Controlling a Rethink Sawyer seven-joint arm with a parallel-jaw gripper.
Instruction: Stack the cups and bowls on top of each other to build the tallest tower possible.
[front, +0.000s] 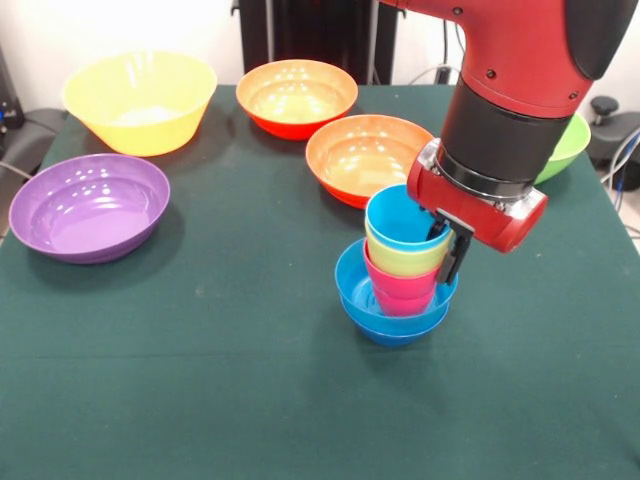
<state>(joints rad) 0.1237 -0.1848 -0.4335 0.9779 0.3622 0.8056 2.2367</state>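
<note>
The tower stands at the table's middle: small blue bowls (385, 310) nested at the bottom, then the red-pink cup (400, 292), the yellow cup (408, 260) and the light blue cup (398, 215) on top, leaning slightly. My gripper (446, 243) comes down from the upper right. It straddles the right rim of the light blue cup, one finger inside and one finger (456, 258) outside, closed on the rim. Around it stand the large yellow bowl (140, 100), the purple bowl (90, 205) and two orange bowls (297, 97) (360, 155).
The lime green bowl (568, 145) sits at the right, mostly hidden behind my arm. The nearer orange bowl is just behind the tower. The green cloth table (200, 380) ends at the right edge near the lime bowl.
</note>
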